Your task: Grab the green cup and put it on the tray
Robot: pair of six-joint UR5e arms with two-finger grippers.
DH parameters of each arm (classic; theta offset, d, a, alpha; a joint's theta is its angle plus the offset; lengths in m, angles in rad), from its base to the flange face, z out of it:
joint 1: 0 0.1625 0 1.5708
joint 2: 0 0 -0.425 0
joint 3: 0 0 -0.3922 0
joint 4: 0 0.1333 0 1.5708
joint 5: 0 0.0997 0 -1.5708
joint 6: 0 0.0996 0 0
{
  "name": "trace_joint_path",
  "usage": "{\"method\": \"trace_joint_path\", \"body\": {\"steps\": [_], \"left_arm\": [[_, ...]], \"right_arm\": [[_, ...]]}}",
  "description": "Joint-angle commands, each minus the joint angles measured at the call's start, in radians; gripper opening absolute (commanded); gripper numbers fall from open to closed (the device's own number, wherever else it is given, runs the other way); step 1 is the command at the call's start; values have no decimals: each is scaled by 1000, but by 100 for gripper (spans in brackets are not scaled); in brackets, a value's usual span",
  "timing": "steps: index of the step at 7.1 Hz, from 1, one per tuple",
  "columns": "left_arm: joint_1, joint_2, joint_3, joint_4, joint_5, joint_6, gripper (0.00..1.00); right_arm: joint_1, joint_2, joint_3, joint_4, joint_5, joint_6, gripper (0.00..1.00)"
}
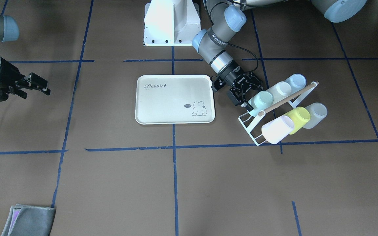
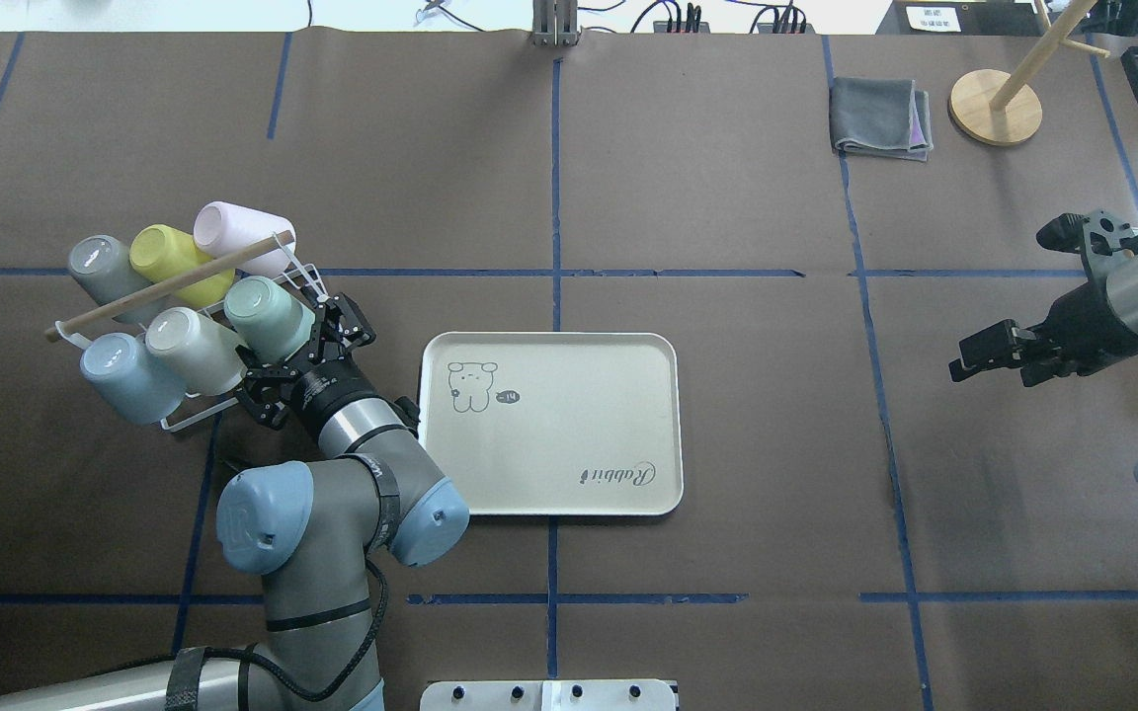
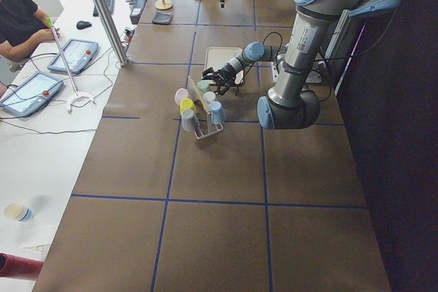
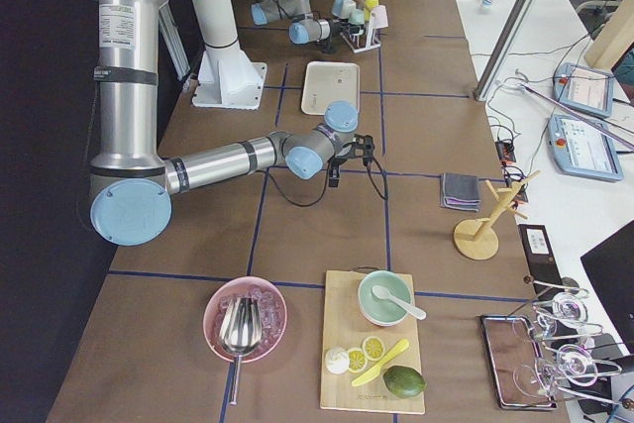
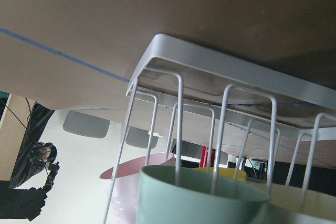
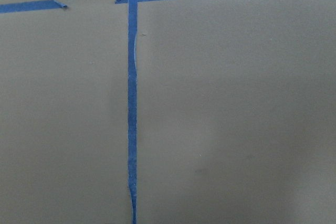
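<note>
The green cup (image 1: 263,99) (image 2: 267,315) sits tilted, mouth down, on a white wire rack (image 1: 250,129) (image 2: 192,415), on the end peg nearest the tray. Its rim fills the bottom of the left wrist view (image 5: 205,195). My left gripper (image 1: 250,94) (image 2: 289,343) is open, with one jaw on either side of the cup's open end. The cream tray (image 1: 172,98) (image 2: 569,425) with the "Rabbit" script lies empty beside the rack. My right gripper (image 1: 38,92) (image 2: 1001,301) is open and empty, far off on the other side of the tray.
The rack also holds a cream cup (image 1: 281,90), a light blue cup (image 1: 297,81), a yellow-green cup (image 1: 299,119), a white cup (image 1: 277,130) and a grey cup (image 1: 317,114) under a wooden rod (image 1: 290,98). A grey cloth (image 2: 880,117) and a wooden stand (image 2: 996,107) sit at the far edge.
</note>
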Motion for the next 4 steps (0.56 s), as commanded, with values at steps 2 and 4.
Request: {"method": "trace_joint_path", "body": {"steps": [2, 4], "left_arm": [[-1, 0, 16, -6, 0, 3, 98], [1, -1, 34, -12, 0, 24, 97]], "right_arm": [[-1, -3, -2, 0, -1, 0, 100], [-1, -9, 1, 0, 0, 0, 100]]}}
